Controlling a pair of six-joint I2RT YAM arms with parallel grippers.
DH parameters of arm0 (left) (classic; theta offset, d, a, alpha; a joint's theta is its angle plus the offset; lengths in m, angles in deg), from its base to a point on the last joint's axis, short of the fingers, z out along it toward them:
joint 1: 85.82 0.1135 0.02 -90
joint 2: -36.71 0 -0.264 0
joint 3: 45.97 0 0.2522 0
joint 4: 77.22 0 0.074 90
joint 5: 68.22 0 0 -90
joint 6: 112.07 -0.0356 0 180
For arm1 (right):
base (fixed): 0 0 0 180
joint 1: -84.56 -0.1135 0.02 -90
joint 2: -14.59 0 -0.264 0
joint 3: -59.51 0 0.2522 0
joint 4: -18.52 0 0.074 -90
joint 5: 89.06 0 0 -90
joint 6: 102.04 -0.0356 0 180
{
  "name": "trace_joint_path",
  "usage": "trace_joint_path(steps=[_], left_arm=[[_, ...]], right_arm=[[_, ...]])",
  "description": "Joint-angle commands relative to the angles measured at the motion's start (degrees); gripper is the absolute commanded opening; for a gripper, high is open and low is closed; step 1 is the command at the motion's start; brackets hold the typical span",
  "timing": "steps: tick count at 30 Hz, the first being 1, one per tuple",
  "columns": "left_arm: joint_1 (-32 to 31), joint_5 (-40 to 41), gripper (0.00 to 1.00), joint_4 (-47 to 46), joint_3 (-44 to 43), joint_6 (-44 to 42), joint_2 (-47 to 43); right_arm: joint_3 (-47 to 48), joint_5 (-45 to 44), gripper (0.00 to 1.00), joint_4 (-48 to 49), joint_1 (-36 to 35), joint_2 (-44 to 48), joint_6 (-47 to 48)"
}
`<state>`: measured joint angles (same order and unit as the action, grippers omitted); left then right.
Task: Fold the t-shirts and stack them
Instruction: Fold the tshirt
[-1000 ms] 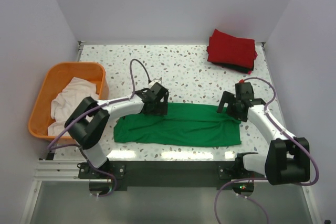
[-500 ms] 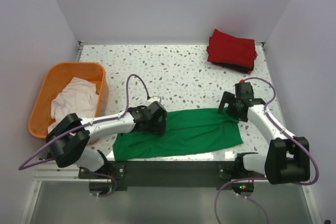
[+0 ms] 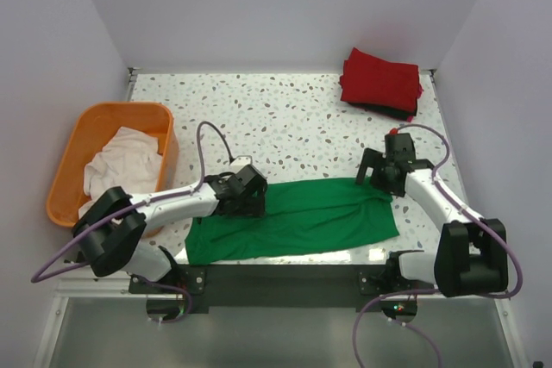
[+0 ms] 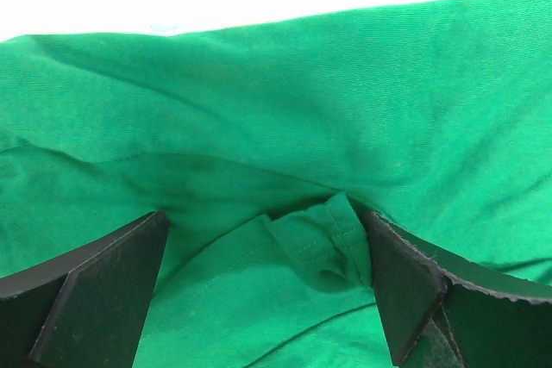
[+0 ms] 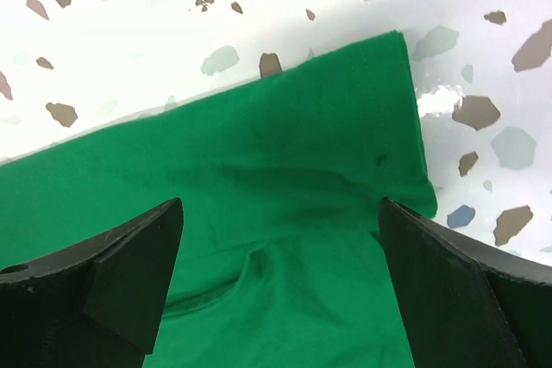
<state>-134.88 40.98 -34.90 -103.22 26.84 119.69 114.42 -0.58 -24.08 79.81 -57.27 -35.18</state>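
Bright green cotton t-shirt [image 3: 297,217]: folded band, lower centre of the top view. Left gripper [image 4: 267,252]: only its wrist view shows us jaws spread wide, a hem pucker between them, ungripped. Right gripper [image 5: 280,230]: parted wide over the shirt's corner, empty. Red folded t-shirt [image 3: 379,79], upper right, hides most of a black t-shirt [image 3: 404,113]. Off-white t-shirt [image 3: 116,170] crumpled in orange plastic basket [image 3: 86,114], left.

speckled terrazzo table [image 3: 293,118], plain white walls [image 3: 276,6]
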Motion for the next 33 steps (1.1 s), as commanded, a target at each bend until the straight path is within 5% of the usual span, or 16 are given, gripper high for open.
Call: trace_joint_path(steps=[1, 8, 14, 20, 26, 29, 33], left_arm=[[0.71, -0.65, 1.0, -3.06, 0.94, 0.4, -2.64], [8.62, -4.69, 1.0, -10.95, 5.08, -1.53, -0.11], [15.2, -6.72, 1.0, -18.08, -2.73, -10.12, 13.48], [22.68, -14.96, 1.0, -17.84, -29.95, -16.03, 38.33], [22.87, -23.32, 1.0, -8.36, -75.41, -16.57, 64.96], [22.95, -28.93, 1.0, -5.96, -89.89, -14.12, 74.49], [22.78, -36.07, 1.0, -20.53, -81.95, -8.49, 72.86]], right_arm=[[3.06, 1.43, 0.99, 3.17, -0.87, -2.41, 1.08], [3.77, 2.49, 0.99, 6.86, -3.68, -10.93, -0.07], [-1.41, 1.69, 0.99, 5.82, -6.4, -12.18, -3.05], [-12.92, 1.43, 0.99, 2.47, -13.16, 0.29, -11.3], [-19.26, 7.49, 0.99, 5.72, -29.85, 9.98, -25.54], [-18.65, 7.49, 0.99, 8.09, -37.59, 8.67, -29.5], [-14.71, 6.27, 0.99, 11.35, -44.71, 4.19, -30.48]])
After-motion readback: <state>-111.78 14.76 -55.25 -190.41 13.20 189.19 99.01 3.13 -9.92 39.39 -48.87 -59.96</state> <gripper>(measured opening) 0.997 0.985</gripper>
